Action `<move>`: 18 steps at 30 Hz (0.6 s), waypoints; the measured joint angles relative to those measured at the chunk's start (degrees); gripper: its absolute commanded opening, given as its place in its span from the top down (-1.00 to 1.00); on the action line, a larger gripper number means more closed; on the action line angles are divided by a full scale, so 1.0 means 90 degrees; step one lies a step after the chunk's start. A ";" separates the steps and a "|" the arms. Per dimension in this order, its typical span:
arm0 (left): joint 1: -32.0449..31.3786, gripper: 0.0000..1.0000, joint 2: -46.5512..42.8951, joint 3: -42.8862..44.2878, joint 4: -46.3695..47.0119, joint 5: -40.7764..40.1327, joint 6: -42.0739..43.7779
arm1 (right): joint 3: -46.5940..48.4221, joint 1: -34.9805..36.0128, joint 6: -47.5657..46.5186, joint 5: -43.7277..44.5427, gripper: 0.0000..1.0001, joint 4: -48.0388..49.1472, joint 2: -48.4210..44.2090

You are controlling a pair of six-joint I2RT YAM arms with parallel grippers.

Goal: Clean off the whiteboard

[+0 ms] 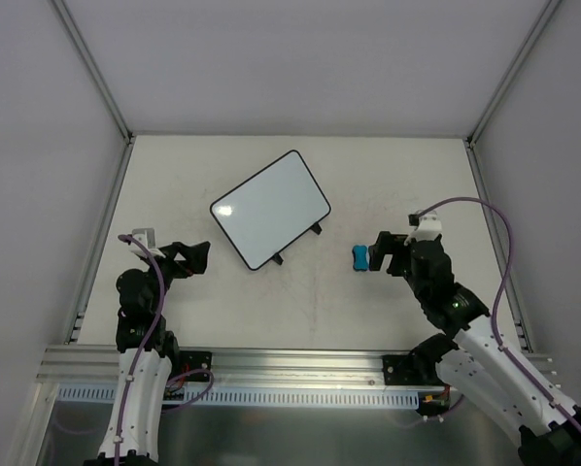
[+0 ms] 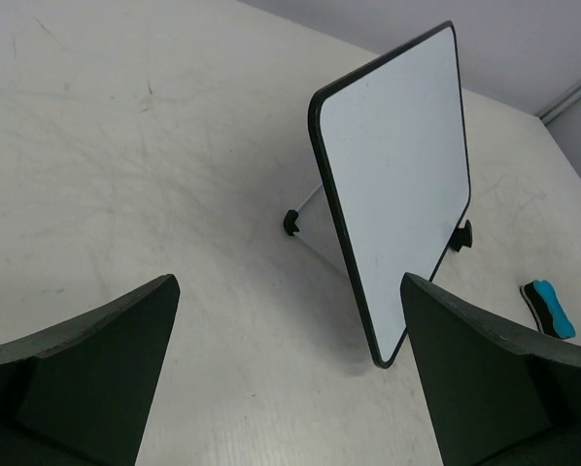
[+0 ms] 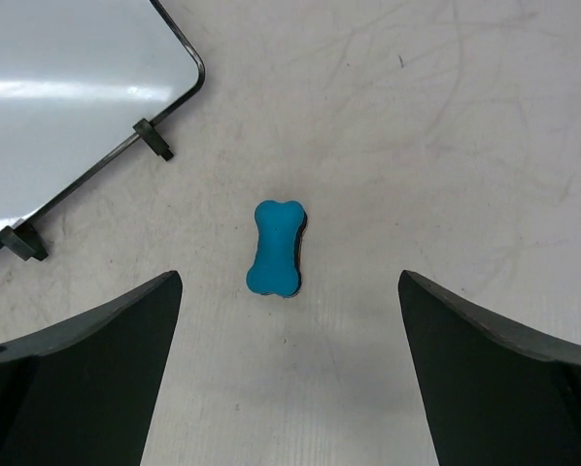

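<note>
The whiteboard [image 1: 271, 207] lies tilted in the middle of the table, white with a thin black frame and two small black feet; its surface looks blank. It also shows in the left wrist view [image 2: 397, 184] and the right wrist view [image 3: 57, 107]. A small blue bone-shaped eraser [image 1: 359, 257] lies on the table right of the board, and shows in the right wrist view [image 3: 275, 248] and the left wrist view [image 2: 549, 309]. My right gripper [image 1: 376, 250] is open and empty, just right of the eraser. My left gripper [image 1: 195, 259] is open and empty, left of the board's near corner.
Grey walls with metal corner posts [image 1: 94, 68] close the table on three sides. A metal rail [image 1: 271, 364] runs along the near edge by the arm bases. The table top [image 1: 368, 175] is scuffed.
</note>
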 measured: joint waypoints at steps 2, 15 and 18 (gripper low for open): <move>-0.0005 -0.98 0.0007 0.0005 -0.0170 0.0000 0.0041 | -0.0177 0.0000 -0.0114 0.0019 -0.98 0.0049 -0.0447; -0.0131 -0.98 -0.0216 0.0022 -0.0549 -0.0005 0.0294 | -0.1141 0.0000 -0.0583 0.0988 -0.99 0.0299 -0.1673; -0.0131 -0.98 -0.0211 0.0022 -0.0571 -0.0007 0.0313 | -0.1253 0.0000 -0.0692 0.1086 -0.98 0.0345 -0.1627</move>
